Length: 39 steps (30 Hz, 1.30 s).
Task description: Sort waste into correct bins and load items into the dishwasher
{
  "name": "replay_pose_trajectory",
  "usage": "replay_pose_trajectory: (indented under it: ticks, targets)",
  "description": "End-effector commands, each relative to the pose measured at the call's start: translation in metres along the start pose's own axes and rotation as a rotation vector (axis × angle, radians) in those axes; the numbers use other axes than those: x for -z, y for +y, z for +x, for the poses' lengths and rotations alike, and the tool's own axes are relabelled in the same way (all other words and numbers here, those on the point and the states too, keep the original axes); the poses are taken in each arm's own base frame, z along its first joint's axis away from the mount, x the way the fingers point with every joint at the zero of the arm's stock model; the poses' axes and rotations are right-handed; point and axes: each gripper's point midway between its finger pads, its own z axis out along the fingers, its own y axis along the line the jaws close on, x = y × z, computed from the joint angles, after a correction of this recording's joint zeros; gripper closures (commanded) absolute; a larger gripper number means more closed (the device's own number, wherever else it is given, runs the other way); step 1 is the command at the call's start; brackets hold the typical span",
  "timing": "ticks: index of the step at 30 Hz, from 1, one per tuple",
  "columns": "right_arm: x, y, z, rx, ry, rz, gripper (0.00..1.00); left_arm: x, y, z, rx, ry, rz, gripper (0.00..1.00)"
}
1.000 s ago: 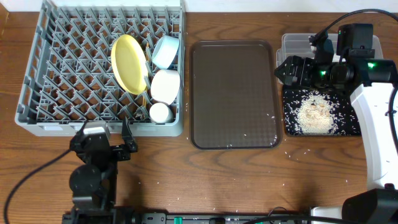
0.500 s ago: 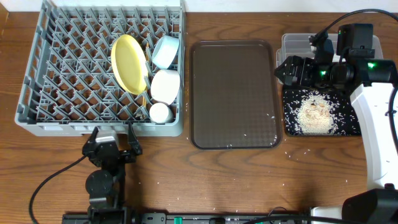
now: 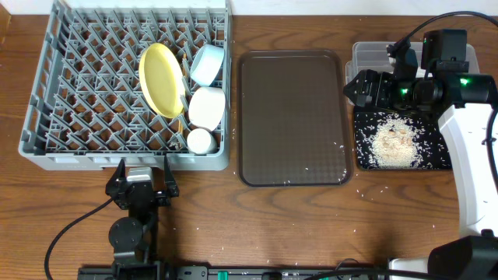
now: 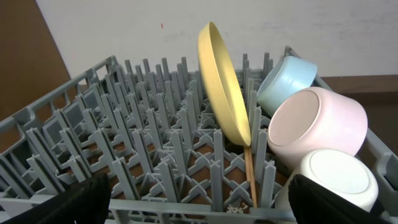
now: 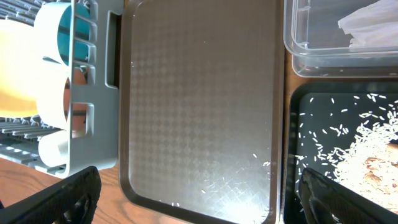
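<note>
Here we see dishes racked, waste binned.
The yellow plate [image 3: 159, 79], blue bowl [image 3: 208, 64], white bowl [image 3: 208, 107] and cup [image 3: 201, 140] sit in the rack [image 3: 70, 93], far left; rice [image 3: 393, 144] lies in the black tray [image 3: 441, 161], right, a wrapper [image 5: 367, 28] in the clear tub [image 3: 367, 53] beyond. The left gripper [image 3: 142, 175], near the rack, and right gripper [image 3: 359, 88], over the bins, both gape wide.

Left arm [image 3: 127, 232]: black, round joint housings, thin black cable [image 3: 78, 217] trailing. Left gripper [image 3: 142, 172]: black fingers. Right arm [image 3: 471, 152]: white shells, black wrist, green light [image 3: 465, 81].

Bright, even; fingertips perhaps blurred.
</note>
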Motion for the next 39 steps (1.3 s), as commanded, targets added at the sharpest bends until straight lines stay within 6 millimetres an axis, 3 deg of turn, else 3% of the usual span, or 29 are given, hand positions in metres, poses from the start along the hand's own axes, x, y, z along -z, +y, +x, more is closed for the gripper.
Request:
replay_pose_trajectory:
  ticks: [1, 19, 26, 32, 36, 39]
  targets:
    - [0.006, 0.006, -0.001, 0.018, -0.015, -0.012, 0.01, 0.0, 0.001, 0.017, -0.023, 0.059, -0.008, 0.07]
    - [0.006, 0.006, -0.001, 0.019, -0.015, -0.011, 0.01, -0.001, 0.001, 0.02, -0.023, 0.073, -0.007, 0.07]
    - [0.005, -0.013, -0.008, 0.029, -0.047, 0.094, 0.01, -0.001, 0.001, 0.02, -0.023, 0.073, -0.007, 0.07]
    - [0.001, 0.004, -0.038, 0.315, -0.271, 0.06, 0.01, -0.001, 0.001, 0.02, -0.023, 0.073, -0.007, 0.07]
    - [0.006, 0.022, -0.029, 0.54, -0.457, 0.065, 0.01, -0.001, 0.001, 0.02, -0.023, 0.073, -0.007, 0.07]
    - [0.014, 0.023, -0.008, 0.625, -0.588, 0.103, 0.01, -0.001, 0.001, 0.02, -0.023, 0.073, -0.007, 0.07]
